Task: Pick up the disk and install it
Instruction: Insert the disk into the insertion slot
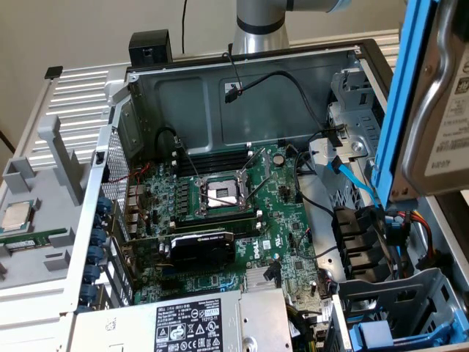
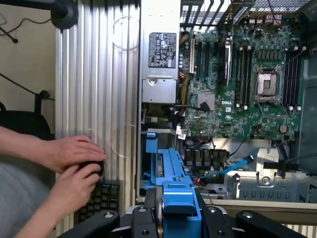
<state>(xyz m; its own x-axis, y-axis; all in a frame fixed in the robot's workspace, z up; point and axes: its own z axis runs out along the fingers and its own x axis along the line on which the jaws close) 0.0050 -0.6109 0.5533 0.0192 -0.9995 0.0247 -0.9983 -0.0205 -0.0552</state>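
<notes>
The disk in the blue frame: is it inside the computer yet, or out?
Out: the disk stands on edge above the open computer case, gripped between the fingers.

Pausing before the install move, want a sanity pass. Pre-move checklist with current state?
1. Grip: ok. The gripper is closed on the disk by its blue carrier frame.
2. Disk clear of the case: ok. It hangs above the case at the exterior view's right.
3. Drive cage slot free: cannot tell. A blue carrier already sits in it.
4. Cables near the cage: not ok. The blue SATA cable and the coloured power leads lie loose beside it.
5. Person's hands clear: ok. They are outside the case, by a keyboard.
</notes>
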